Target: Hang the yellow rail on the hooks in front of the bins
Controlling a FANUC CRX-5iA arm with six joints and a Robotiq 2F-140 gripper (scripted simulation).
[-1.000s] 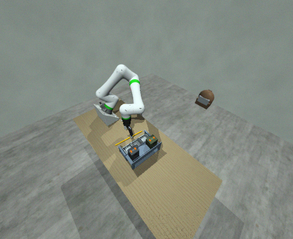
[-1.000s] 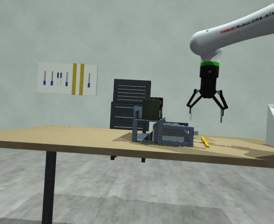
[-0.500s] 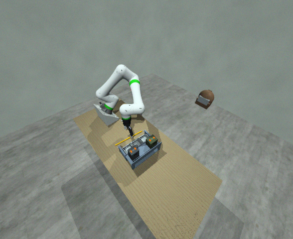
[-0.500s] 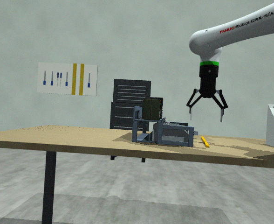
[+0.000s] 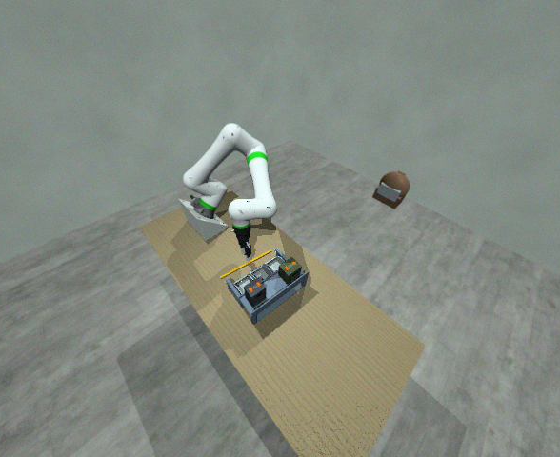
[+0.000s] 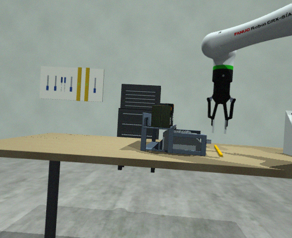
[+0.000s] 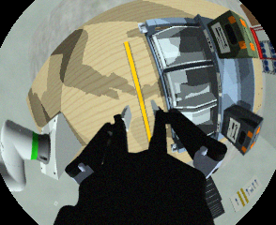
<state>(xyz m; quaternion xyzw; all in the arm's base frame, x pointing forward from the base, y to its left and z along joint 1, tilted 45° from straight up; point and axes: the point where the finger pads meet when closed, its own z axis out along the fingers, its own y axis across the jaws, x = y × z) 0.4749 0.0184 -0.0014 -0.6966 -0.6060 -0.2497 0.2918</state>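
Note:
The yellow rail [image 5: 246,264] lies flat on the wooden table, just in front of the blue-grey bin rack [image 5: 268,285]. It also shows in the exterior view [image 6: 218,150] and in the wrist view [image 7: 138,90], where it runs alongside the rack [image 7: 194,75]. My gripper [image 6: 218,130] hangs well above the rail, pointing straight down. Its fingers are partly drawn in with a clear gap and nothing between them. In the wrist view the fingertips straddle the rail's line from above. I cannot make out the hooks clearly.
A dark green box and a dark grey box sit on the rack. The robot's grey wedge base [image 5: 204,221] stands behind the rail. A dark cabinet [image 6: 138,110] and a wall poster [image 6: 71,83] are beyond the table. A brown object [image 5: 393,188] lies on the floor far off.

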